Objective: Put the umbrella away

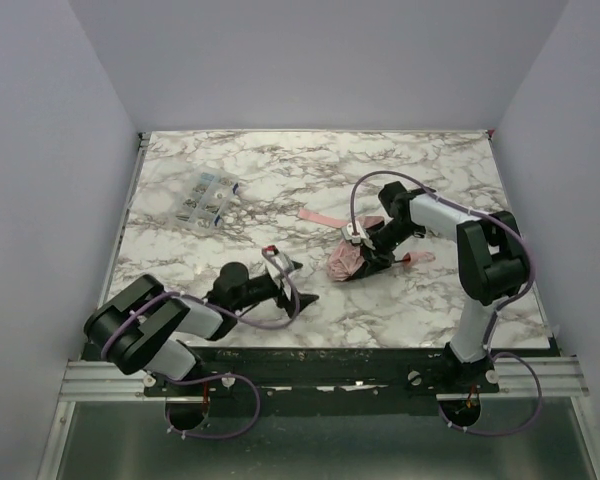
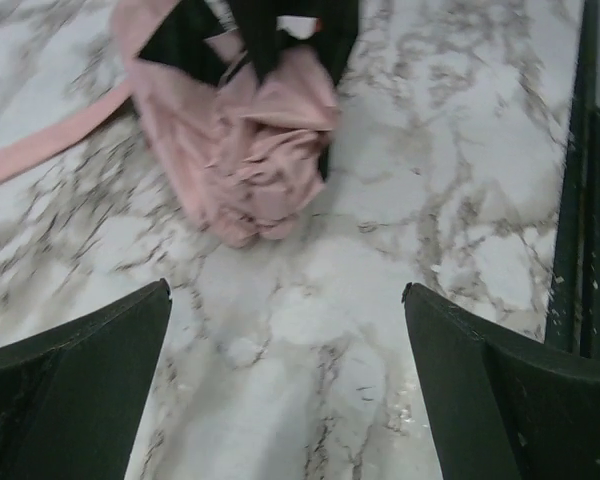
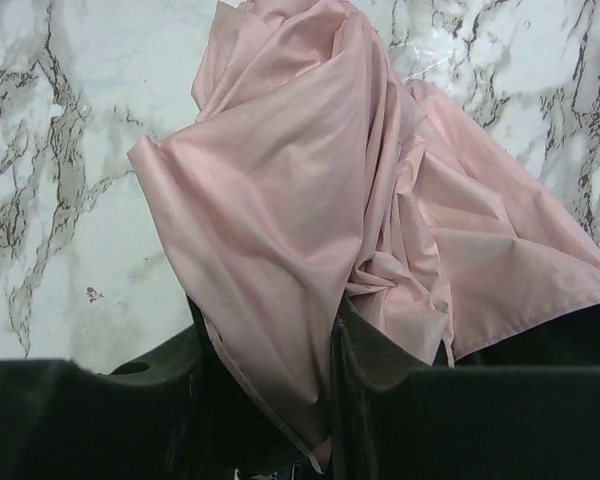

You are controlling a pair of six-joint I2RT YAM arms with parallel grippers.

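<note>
Umbrella bunched on desk, your right claw clamped on its fabric. Left claw spread apart, empty, just short of umbrella. Looks like gathering step; next, ease left onto loose folds.

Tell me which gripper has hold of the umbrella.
The right gripper: its jaws are pinched on the pink fabric of the umbrella. The left gripper is open, short of that fabric, holding nothing.
</note>
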